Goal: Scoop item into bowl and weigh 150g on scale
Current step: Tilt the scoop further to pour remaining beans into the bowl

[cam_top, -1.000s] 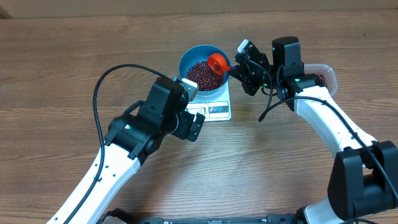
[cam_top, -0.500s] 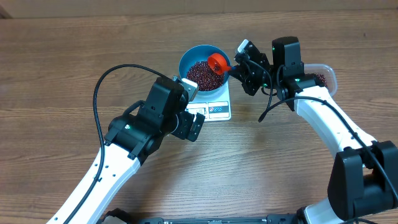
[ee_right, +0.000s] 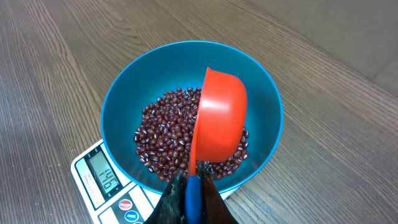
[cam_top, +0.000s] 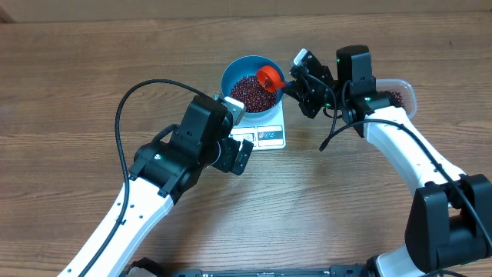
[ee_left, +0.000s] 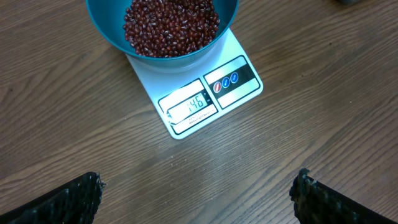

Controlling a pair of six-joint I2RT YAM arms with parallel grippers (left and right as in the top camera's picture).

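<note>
Overhead: left arm (cam_top: 169, 161) partly hides scale (cam_top: 270, 136); left jaws spread, empty; right jaws clenched on scoop (ee_right: 219, 118) handle.

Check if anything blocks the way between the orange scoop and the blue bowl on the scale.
Nothing visible does. The right pincer holds the round orange plastic scoop tipped directly above the deep round blue bowl, over the small dark red-brown beans heaped inside; the bowl sits on the flat white rectangular scale.
</note>
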